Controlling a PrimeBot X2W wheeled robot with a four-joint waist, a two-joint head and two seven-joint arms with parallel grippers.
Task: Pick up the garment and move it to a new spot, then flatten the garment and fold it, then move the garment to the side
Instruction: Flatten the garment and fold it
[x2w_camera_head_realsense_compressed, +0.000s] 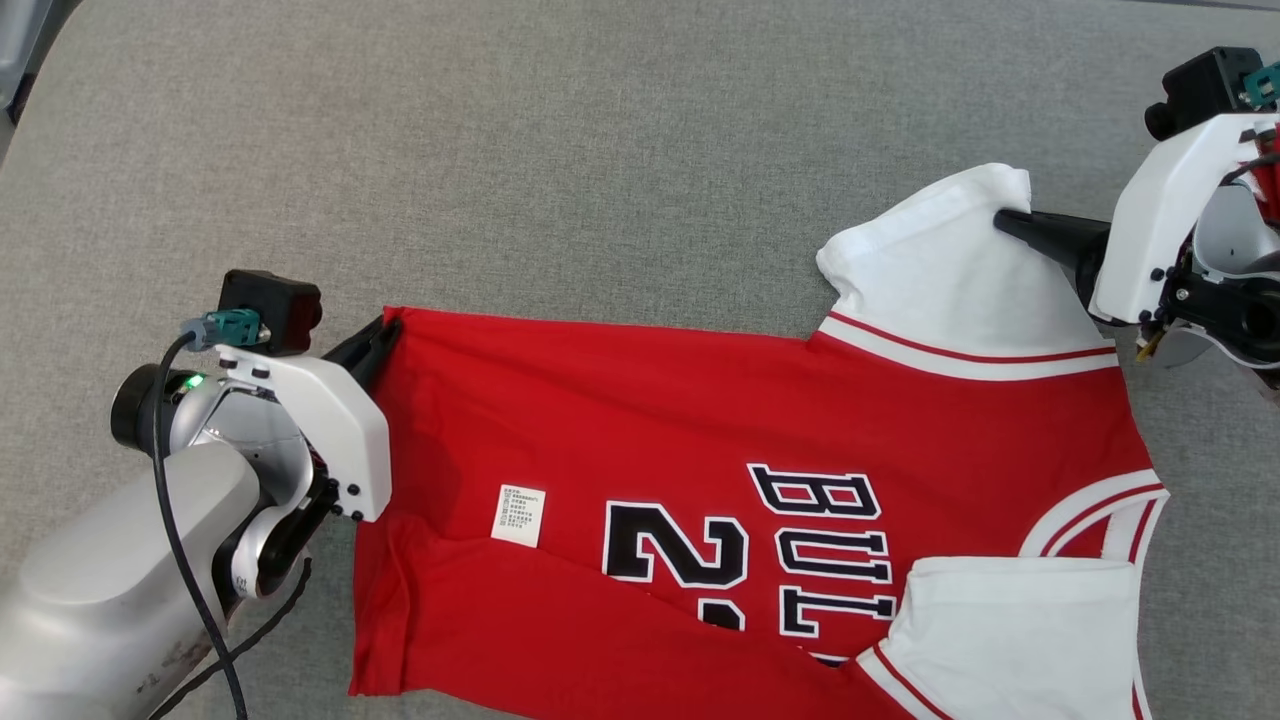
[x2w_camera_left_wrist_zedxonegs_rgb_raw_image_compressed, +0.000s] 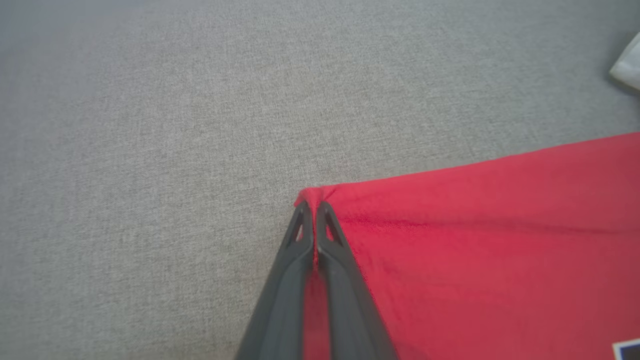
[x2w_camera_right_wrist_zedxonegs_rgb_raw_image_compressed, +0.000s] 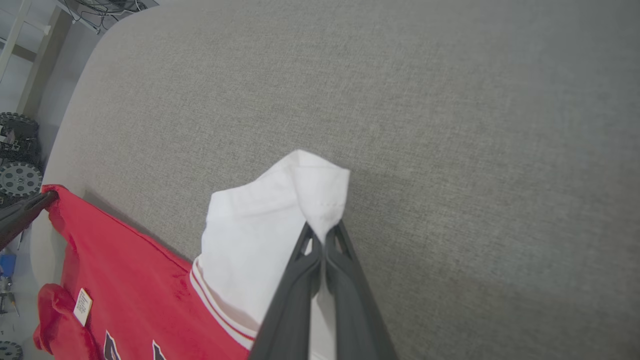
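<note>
While my left end effector (x2w_camera_head_realsense_compressed: 383, 338) clamps shut on the red hem corner (x2w_camera_head_realsense_compressed: 402, 322) at 9 o'clock and my right end effector (x2w_camera_head_realsense_compressed: 1005, 222) on the white sleeve (x2w_camera_head_realsense_compressed: 940, 265) at 2 o'clock, the garment (x2w_camera_head_realsense_compressed: 650, 420) lies across the tabletop (x2w_camera_head_realsense_compressed: 600, 150). Both bites look thin, so I judge that uneven lifting could slip one.

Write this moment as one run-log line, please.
left gripper: shut on jersey, red hem corner | right gripper: shut on jersey, white sleeve | jersey: lying on grey surface
</note>
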